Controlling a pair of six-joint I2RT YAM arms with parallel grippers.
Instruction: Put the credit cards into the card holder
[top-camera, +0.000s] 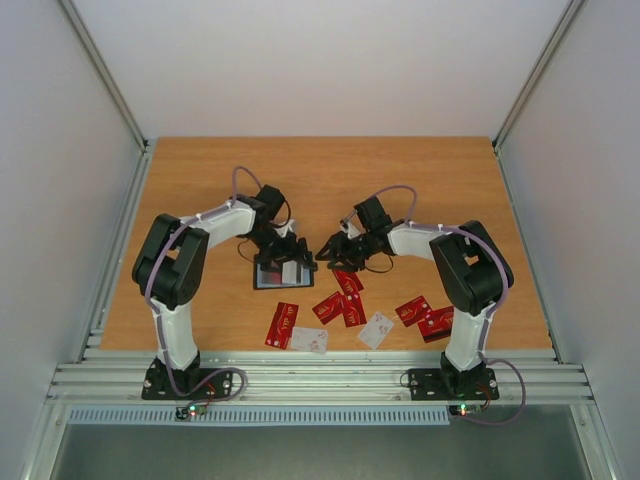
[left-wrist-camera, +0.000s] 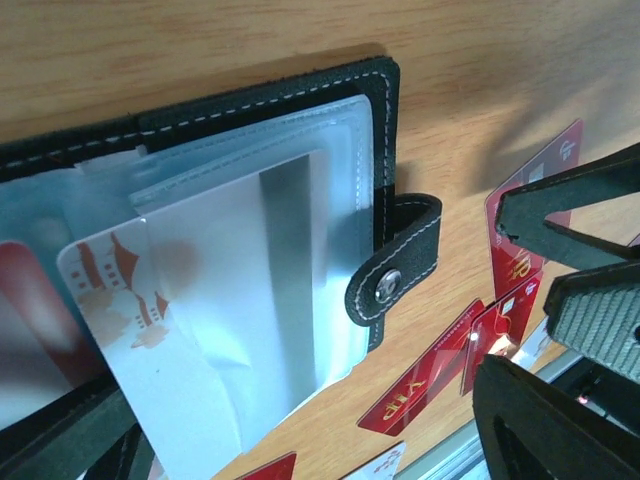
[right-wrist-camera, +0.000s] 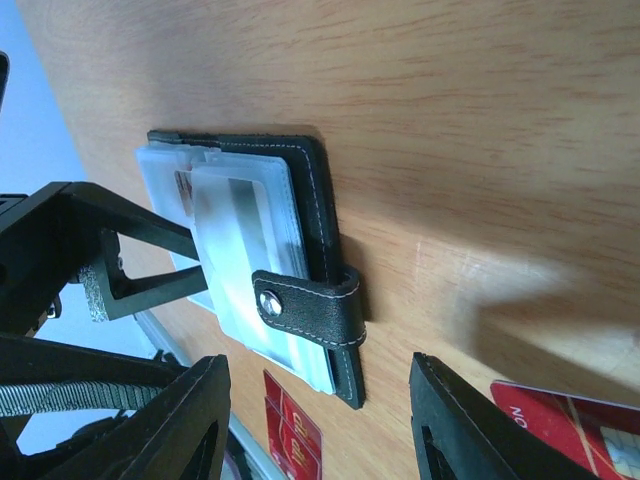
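Mid desk (top-camera: 420, 180), open card holder (top-camera: 282, 274) under wide-spread, empty left jaws; right jaws half-open, empty, alongside; credit cards (top-camera: 352, 310) toward near edge.

The black holder (top-camera: 279, 274) lies open and flat, its white-stitched edge (left-wrist-camera: 260, 110) framing a stack of clear plastic sleeves (left-wrist-camera: 300, 250). A pale card (left-wrist-camera: 110, 290) printed with an orange-red building shows among them. The snap tab (left-wrist-camera: 395, 265) hangs loose over the holder's side, its metal stud up. The credit cards lie scattered just beyond that side: red ones (top-camera: 283, 323) (top-camera: 350, 285) (top-camera: 412, 310), some overlapping, and two white ones (top-camera: 310, 340) (top-camera: 377, 330) among them.
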